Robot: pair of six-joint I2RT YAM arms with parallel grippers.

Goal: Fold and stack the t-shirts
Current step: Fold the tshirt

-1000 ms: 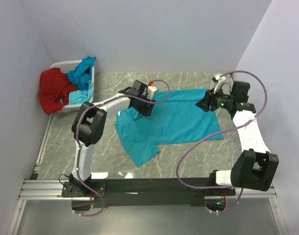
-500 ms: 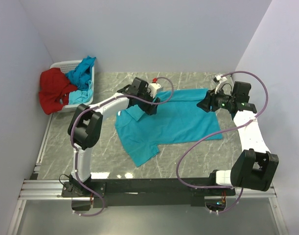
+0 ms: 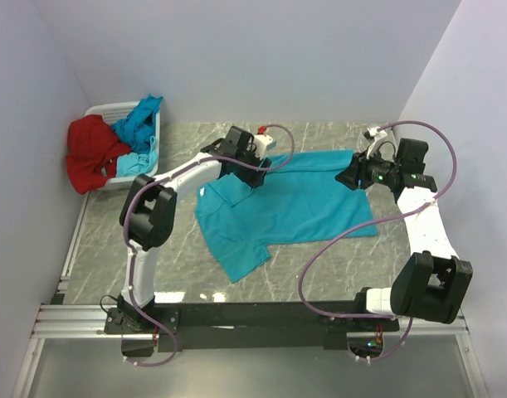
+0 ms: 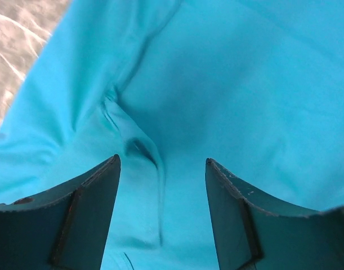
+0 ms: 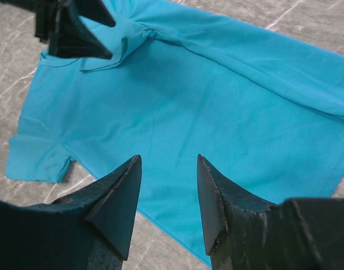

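1. The white plastic basket (image 3: 101, 109) stands at the far left corner of the grey marble table (image 3: 319, 265).
2. A red t-shirt (image 3: 91, 153) hangs over the basket's left rim. Crumpled turquoise t-shirts (image 3: 139, 120) are heaped inside the basket and spill over its far right corner.
3. One more turquoise t-shirt (image 3: 294, 203) lies spread flat on the table to the right of the basket, apart from it. Its collar end is nearer the basket and its hem end farther away.
4. A short sleeve of this shirt sticks out toward the arm bases. A strip along the shirt's far edge is doubled over onto the body.
5. The left gripper (image 3: 253, 176) is low over the end of the spread shirt nearer the basket, by the doubled-over far edge.
6. In the left wrist view the left gripper (image 4: 161, 160) has its fingers spread wide. A soft crease of the cloth (image 4: 245, 84) runs between them. The tips do not touch the cloth.
7. The right gripper (image 3: 346, 178) hangs over the far corner of the shirt's end away from the basket.
8. In the right wrist view the right gripper (image 5: 169, 157) has its fingers parted, with nothing between them. It is raised above the shirt (image 5: 205, 112).
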